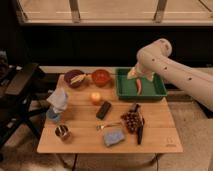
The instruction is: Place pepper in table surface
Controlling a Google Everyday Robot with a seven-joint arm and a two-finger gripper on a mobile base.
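Observation:
The pepper [139, 86], slim and red-orange, lies inside the green bin [123, 91] at the table's back right. My gripper [140, 78] hangs well above it, reaching down from the beige arm that comes in from the right. Its fingers stand open above the pepper, and they do not touch it. The table surface [160, 132] of light-brown slats spreads out in front of the bin.
Two bowls [75, 78] [101, 77] stand at the back. On the table lie an orange fruit [95, 97], a black block [104, 110], dark grapes [131, 120], a dark utensil [140, 132], a blue sponge [114, 136], a cup [62, 132] and a pale bag [58, 100]. Left of the table is a black chair [17, 95].

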